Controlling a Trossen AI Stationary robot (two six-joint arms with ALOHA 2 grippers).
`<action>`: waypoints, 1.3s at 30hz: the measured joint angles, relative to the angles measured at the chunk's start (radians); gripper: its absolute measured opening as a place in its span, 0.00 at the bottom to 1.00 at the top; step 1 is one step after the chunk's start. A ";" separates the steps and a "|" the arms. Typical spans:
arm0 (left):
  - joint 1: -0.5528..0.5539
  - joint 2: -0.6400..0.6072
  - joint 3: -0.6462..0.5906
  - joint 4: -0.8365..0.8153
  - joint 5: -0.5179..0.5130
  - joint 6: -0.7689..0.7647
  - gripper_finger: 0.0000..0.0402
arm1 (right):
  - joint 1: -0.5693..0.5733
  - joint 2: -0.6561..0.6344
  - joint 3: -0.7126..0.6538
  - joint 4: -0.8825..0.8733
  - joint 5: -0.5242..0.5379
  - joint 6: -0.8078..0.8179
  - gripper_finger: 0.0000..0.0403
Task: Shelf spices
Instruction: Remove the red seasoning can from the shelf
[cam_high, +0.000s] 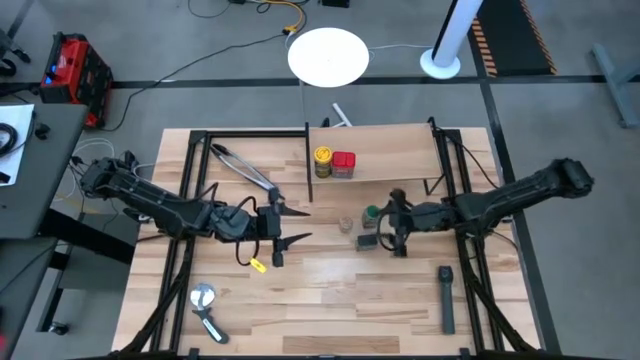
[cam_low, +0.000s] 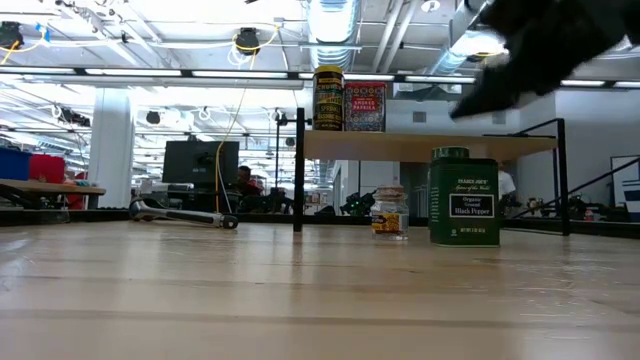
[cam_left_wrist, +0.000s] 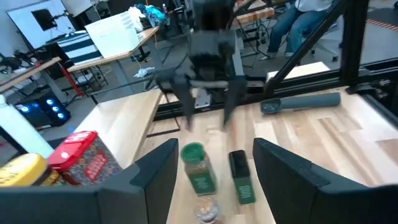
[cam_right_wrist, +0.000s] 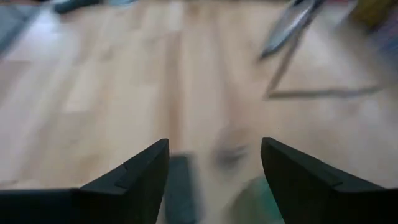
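The shelf (cam_high: 385, 150) stands at the table's far middle. A yellow round jar (cam_high: 322, 160) and a red tin (cam_high: 343, 163) stand on it. On the tabletop in front stand a green-lidded jar (cam_high: 371, 214), a dark tin (cam_high: 367, 241) and a small clear jar (cam_high: 346, 224). My right gripper (cam_high: 388, 225) is open just right of the green-lidded jar and the dark tin, above the tabletop, fingers pointing left. My left gripper (cam_high: 300, 225) is open to the left of the three, pointing right at them (cam_left_wrist: 196, 165). Neither touches a spice.
Metal tongs (cam_high: 245, 170) lie at the far left of the table. A long black tool (cam_high: 446, 298) lies near the right front, and a round-headed metal tool (cam_high: 205, 305) near the left front. Black frame bars (cam_high: 180, 200) run along both sides.
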 joint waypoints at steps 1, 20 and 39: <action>0.006 0.000 0.000 0.000 0.000 0.006 0.50 | -0.008 -0.006 0.017 -0.003 0.050 -0.051 0.63; 0.085 0.000 0.000 0.001 0.000 0.027 0.50 | -0.560 0.065 0.206 0.061 -0.318 -0.256 0.63; 0.092 0.000 0.000 0.000 0.053 0.009 0.50 | -0.609 0.245 0.263 0.211 -0.387 -0.288 0.63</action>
